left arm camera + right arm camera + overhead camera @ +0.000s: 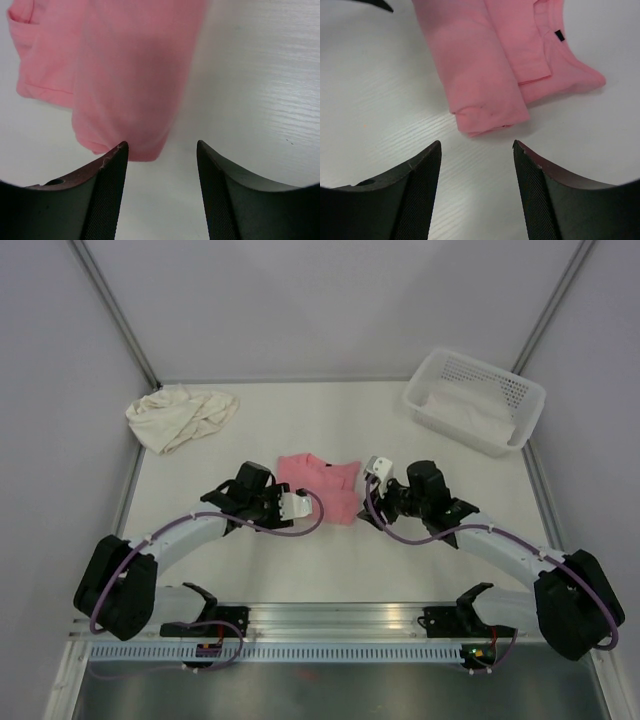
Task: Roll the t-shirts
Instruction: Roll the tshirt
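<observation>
The pink tee [318, 480] lay mid-table, partly rolled, its roll running left to right between the arms. The left gripper [162, 150] and right gripper [476, 147] each faced one end, released and empty, the left one nearer. The cream tee [180, 415] lay crumpled at the far left.

Bright, even light from overhead, shadows faint and soft; the salmon t-shirt [125, 75] blurs close to the left wrist lens.
</observation>
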Available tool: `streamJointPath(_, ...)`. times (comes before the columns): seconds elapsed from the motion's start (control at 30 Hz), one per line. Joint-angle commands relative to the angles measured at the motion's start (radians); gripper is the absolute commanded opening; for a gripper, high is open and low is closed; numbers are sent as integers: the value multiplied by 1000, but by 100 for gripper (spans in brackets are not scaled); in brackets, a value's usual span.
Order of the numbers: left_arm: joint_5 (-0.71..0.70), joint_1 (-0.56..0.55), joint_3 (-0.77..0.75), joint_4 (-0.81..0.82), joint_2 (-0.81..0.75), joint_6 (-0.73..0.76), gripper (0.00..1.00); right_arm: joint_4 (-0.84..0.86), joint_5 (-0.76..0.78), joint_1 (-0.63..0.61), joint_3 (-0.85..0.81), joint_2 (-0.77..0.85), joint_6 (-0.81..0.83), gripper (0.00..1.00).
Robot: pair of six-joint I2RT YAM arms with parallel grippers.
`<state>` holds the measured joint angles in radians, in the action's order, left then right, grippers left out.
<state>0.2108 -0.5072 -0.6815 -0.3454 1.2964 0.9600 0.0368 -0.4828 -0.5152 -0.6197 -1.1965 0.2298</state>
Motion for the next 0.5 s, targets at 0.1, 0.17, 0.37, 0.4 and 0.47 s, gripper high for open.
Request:
streamJointPath(0.1,-28,-11,46,105,85,129,61,179,163,-162,13,-78,210,68)
streamJointPath(0.17,-68,-11,37,132,144,123,58,173,233,-192,-18,-124,235,68)
streamJointPath(0.37,-90,-2,16,166,175,92,54,163,251,-229,-45,-201,351,71)
streamJointPath(0.4,-82,-2,16,166,175,89,52,170,253,-229,-38,-212,361,71)
streamJointPath(0.47,-77,-2,17,163,179,72,44,187,228,-229,-41,-257,390,72)
